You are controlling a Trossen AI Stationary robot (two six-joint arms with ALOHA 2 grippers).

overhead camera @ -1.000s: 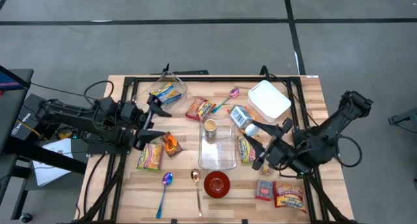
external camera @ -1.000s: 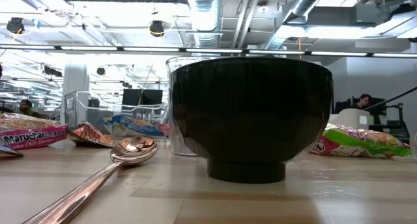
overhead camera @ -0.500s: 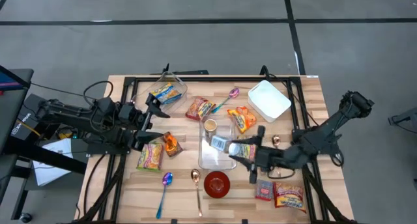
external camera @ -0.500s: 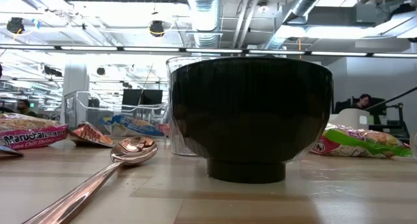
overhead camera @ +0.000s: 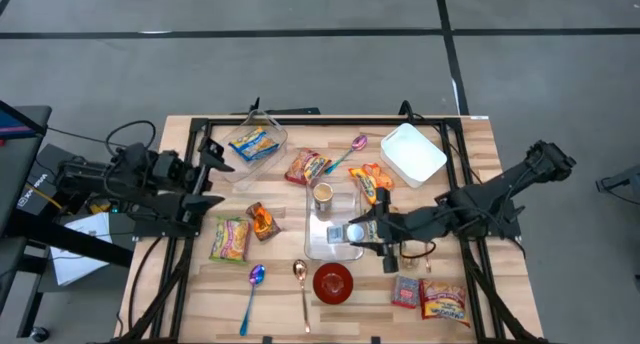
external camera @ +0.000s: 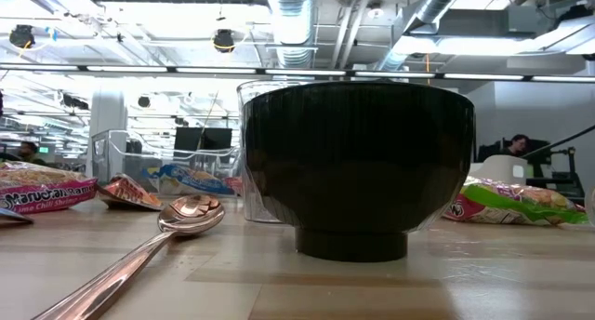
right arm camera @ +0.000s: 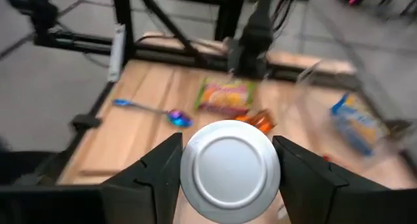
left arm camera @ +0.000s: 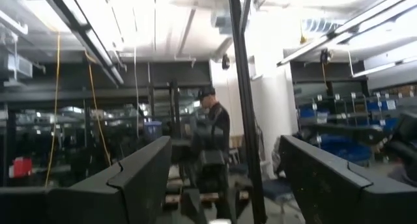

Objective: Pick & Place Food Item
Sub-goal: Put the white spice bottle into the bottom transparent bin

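**Can held over the clear tray**

The right claw is closed partway on a small can, its silver end filling the space between the two fingers in the right wrist view. Taking the clear tray as landmark: the can hangs over the tray's right half, apparently just short of its middle, with the right arm reaching in from the tray's right side. The can's long axis lies roughly level and in line with the claw, its end pointing toward the tray's left side. A jar stands in the tray's far end, just beyond the can. The red bowl sits just near of the tray.

The left claw waits well to the tray's left, wide open and holding nothing, raised off the surface.

The right arm is the nearer one; judging by this, the release is a long descent into the tray.
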